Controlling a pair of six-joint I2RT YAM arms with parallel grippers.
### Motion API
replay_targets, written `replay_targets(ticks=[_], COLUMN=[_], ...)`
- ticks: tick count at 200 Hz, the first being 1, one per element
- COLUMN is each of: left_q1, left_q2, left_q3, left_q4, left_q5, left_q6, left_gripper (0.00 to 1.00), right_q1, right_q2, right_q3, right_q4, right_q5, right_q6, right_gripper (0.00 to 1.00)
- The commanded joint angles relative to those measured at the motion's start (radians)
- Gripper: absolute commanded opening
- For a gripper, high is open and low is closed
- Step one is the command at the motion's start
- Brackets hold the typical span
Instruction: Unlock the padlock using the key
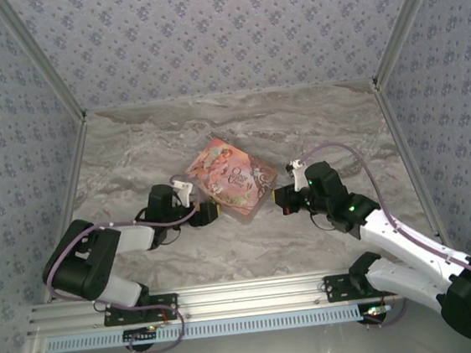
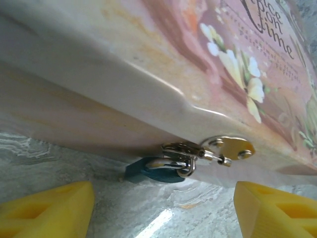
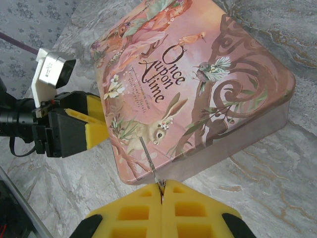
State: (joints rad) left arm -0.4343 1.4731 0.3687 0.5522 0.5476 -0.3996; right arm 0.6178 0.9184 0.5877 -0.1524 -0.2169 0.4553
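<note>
Slippage is worrying me most: my right gripper [image 3: 161, 191] is pressing its pads together on only the very end of the key [image 3: 148, 157]. The thin shaft is sticking out ahead of it, over the near corner of the tin [image 3: 198, 89]. Pushed against a keyhole at any slant, I judge the key would be twisting in the pads or sliding back between them.

My left gripper [image 2: 163, 215] is standing with its fingers wide apart, gripping nothing. The padlock [image 2: 156, 171] is hanging just ahead of that gap and a little above it, from the hasp [image 2: 229, 148] on the tin's side wall, low against the worktop [image 2: 44, 151]. It is dangling loose. If I am closing off-centre, one finger is likely to be knocking it aside or shoving the tin, and the padlock would be swinging away from the key. The fingers are also riding close to the worktop and could be scraping it.

Plenty is escaping me. I am failing to make out the keyhole or which way it is facing. The shackle and the hasp ring are overlapping in a blurred metal tangle, covering the top of the blue body. The key's head is lying buried between my right pads, and its teeth are too fine to read. From my right wrist, the tin's edge and the left fingers are hiding the spot where the padlock is hanging.
</note>
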Motion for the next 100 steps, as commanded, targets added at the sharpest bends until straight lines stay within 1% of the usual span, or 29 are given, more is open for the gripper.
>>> replay_targets(ticks=[1,38,60,100], left_q1=[-0.016,-0.021,-0.024,-0.033], left_q2=[-0.048,-0.047,-0.026,0.009], left_q3=[-0.003,0.031,0.043,0.054], left_q4=[-0.018,-0.076,-0.080,-0.048], left_q5=[-0.064,-0.086,-0.086,-0.077], left_q6=[0.107,0.165,0.174,0.180], left_gripper=[0.74,0.73,0.70,0.68], right_q1=[-0.001,-0.002,-0.003,-0.004], right_q2=[-0.011,-0.013,-0.014,-0.016], right_q3=[0.001,0.001,0.003,0.000], right_q4=[0.006,0.006,0.006,0.002], right_q5=[-0.001,-0.001,-0.002,0.000], right_q6=[-0.018,-0.025,-0.027,-0.032], right_gripper=[0.00,0.00,0.00,0.00])
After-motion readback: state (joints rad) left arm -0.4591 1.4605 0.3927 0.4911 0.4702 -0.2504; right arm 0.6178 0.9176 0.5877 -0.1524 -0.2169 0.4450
